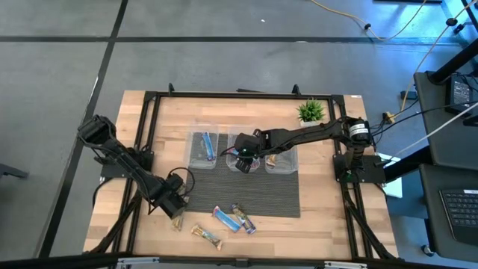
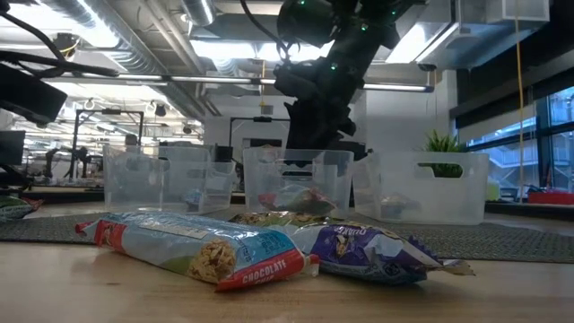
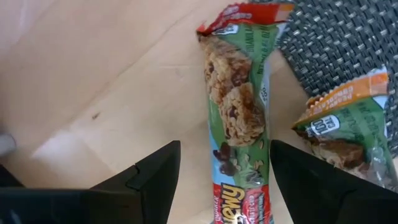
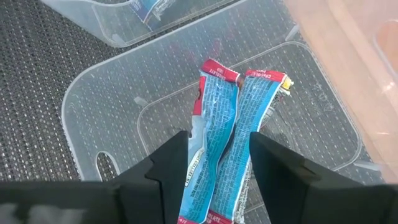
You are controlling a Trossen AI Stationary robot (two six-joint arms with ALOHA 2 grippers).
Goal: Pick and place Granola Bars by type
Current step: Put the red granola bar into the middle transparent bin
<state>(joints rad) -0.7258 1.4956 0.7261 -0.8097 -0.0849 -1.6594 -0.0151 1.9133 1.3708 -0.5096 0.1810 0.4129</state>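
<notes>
Green bar (image 3: 239, 118) reads "Chewy" — blue bar (image 2: 193, 247); "CHOCOLATE".

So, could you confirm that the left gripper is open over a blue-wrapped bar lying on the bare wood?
Not quite: the bar under the open left gripper is green-wrapped, not blue, as the left wrist view shows. It does lie on the bare wood.

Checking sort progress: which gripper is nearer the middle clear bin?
Right. The right gripper hangs directly over the middle clear bin, open above two blue-backed bars lying in it. The left gripper is off the mat at the table's front-left, open around a green-wrapped bar.
</notes>
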